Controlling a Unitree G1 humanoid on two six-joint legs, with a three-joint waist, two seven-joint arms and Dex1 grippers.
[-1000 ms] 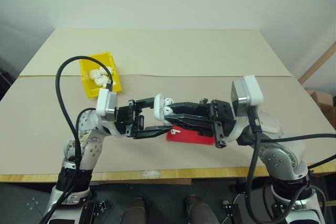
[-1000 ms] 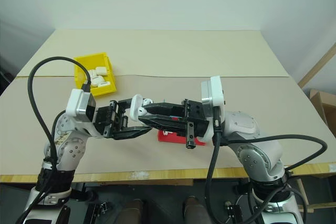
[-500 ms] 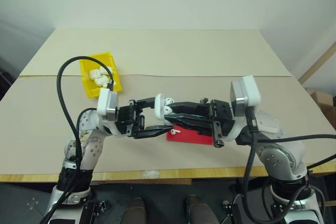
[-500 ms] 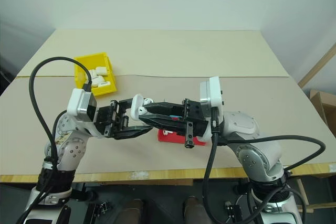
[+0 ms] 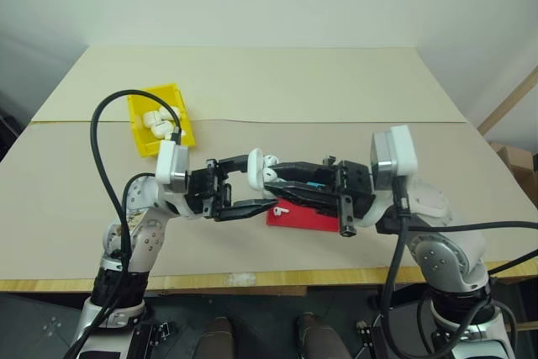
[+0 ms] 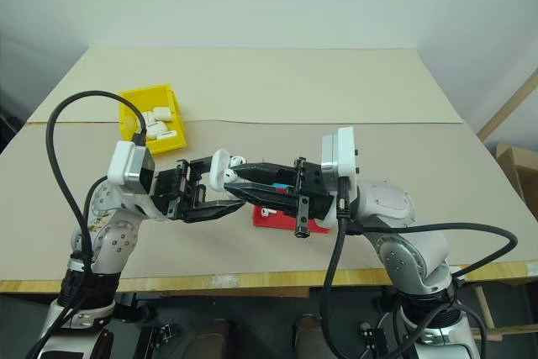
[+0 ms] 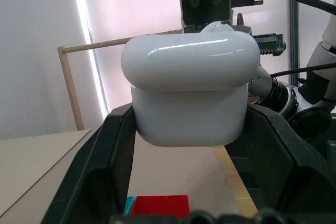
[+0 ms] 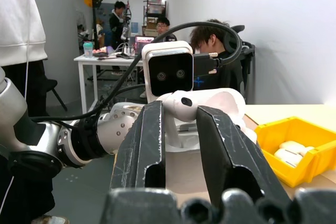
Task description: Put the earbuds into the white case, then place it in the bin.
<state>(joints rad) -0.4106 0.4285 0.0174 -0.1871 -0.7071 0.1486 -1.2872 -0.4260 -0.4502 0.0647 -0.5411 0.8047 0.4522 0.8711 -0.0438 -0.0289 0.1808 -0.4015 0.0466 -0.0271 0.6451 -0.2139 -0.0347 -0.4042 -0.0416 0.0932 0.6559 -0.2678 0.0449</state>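
- Above the bench [image 5: 336, 90], the left end effector [image 5: 252, 184] grips the white case [image 5: 256, 172]; the right end effector [image 5: 273, 184] meets it, fingers slightly parted.
- Left wrist view: the case's lid [image 7: 190, 59] is open; head views cannot confirm this.
- One earbud [image 5: 281, 208] lies on the red tray [image 5: 313, 219]; the yellow bin [image 5: 141, 134] holds other white cases.

You have one desk [image 5: 336, 90] carrying one yellow bin [image 5: 137, 119], one red tray [image 5: 311, 219] and two grippers, the left [image 5: 262, 190] and the right [image 5: 271, 181]. One white case [image 7: 190, 90] sits between the left jaws. One loose earbud [image 5: 281, 209] lies on the tray. The bin holds several more white cases [image 5: 160, 123]; you cannot count them exactly. Four people [image 8: 210, 40] show in the right wrist view.
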